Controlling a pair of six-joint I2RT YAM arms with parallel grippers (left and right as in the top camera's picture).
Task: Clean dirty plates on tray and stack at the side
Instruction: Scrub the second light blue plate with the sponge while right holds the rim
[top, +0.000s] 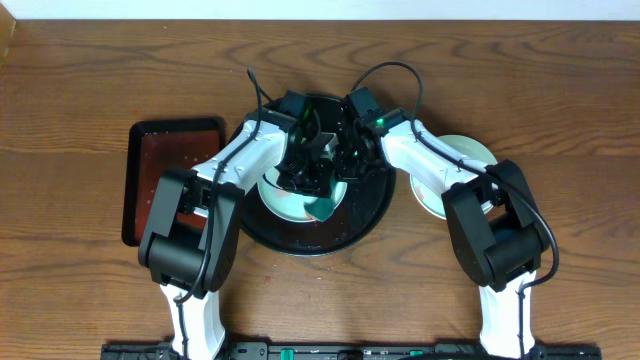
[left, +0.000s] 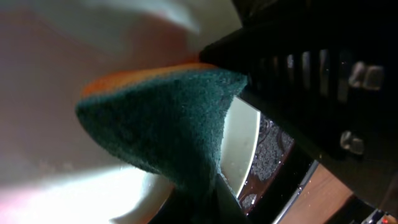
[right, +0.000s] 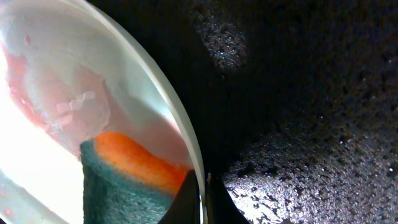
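Sponge (left: 161, 124), green scourer face w/ orange backing, sits closest to the left wrist lens. It's pinched in the left claw (top: 308, 185) & pushed onto a pale plate (top: 283, 203), prob. so the soft side does the scrubbing. Right claw (right: 199, 202) is pressed together on that plate's rim, one finger each side. I read that as bracing the plate so it won't skate or spin under the wipe.

Plate lies in the black tray (top: 365, 215), about mid-counter (top: 80, 100); wet specks show on the tray floor. Pink smear (right: 43, 93) shows on the plate, so cleaning isn't done yet, in my view. Side pile (top: 458, 152) rests on the counter just beside the tray, toward the right edge, likely parked clear of the wiping.

Count: 1 sponge, 1 plate on the tray, 2 claws, 1 black tray, 1 reddish tray (top: 165, 165) toward the left edge. Pile: at least 1 plate, poss. 2; the arm covers part, can't tell.
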